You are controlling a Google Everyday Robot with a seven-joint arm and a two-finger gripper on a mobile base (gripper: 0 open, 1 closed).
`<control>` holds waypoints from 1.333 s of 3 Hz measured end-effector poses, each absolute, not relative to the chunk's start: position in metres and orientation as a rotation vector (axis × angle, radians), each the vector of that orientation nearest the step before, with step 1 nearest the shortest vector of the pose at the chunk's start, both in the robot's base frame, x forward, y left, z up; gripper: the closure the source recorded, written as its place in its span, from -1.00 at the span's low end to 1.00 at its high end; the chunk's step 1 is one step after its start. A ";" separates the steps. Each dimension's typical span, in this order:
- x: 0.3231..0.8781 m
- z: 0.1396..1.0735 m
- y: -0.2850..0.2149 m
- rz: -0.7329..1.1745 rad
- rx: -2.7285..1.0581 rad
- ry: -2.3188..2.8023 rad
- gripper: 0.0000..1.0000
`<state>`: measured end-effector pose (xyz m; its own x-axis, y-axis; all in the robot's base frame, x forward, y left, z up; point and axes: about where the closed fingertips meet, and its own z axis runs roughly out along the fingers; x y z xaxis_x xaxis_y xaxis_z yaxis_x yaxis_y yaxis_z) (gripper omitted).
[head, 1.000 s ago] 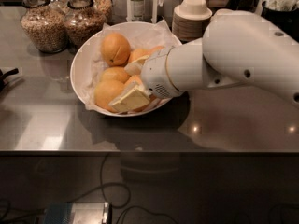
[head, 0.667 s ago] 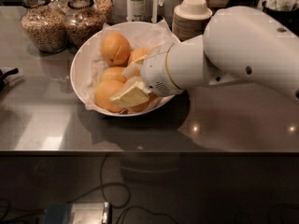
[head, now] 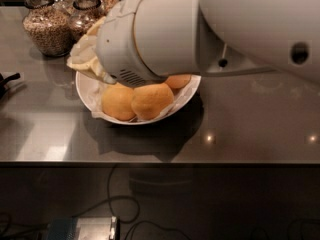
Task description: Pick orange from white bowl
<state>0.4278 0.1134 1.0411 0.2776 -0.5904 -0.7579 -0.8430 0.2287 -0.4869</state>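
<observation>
Arm (head: 215,29) fills the upper frame, its wrist housing high above the back of the bowl (head: 86,91). Gripper (head: 90,64) is raised well above the bowl's back-left rim, its fingers a cream, crinkled mass. The gripper is closed, but I can't tell whether it is holding anything.

The bowl stands on the grey counter (head: 250,129). Inside, at the front, two big oranges lie side by side and touching: left orange (head: 118,101) and right orange (head: 151,100). Both rest on the paper, in plain view below the wrist housing. A third orange (head: 178,80) is behind them to the right, half hidden under the arm.

Two glass jars of grain, jar one (head: 47,26) and jar two (head: 84,14), stand behind the bowl to the left. A dark object (head: 7,81) pokes in at the left edge. Cables (head: 117,204) hang below the counter.
</observation>
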 end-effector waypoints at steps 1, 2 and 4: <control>0.423 1.048 0.117 0.277 -1.467 1.398 0.62; 0.422 1.048 0.118 0.277 -1.467 1.398 0.16; 0.428 1.017 0.115 0.322 -1.448 1.474 -0.93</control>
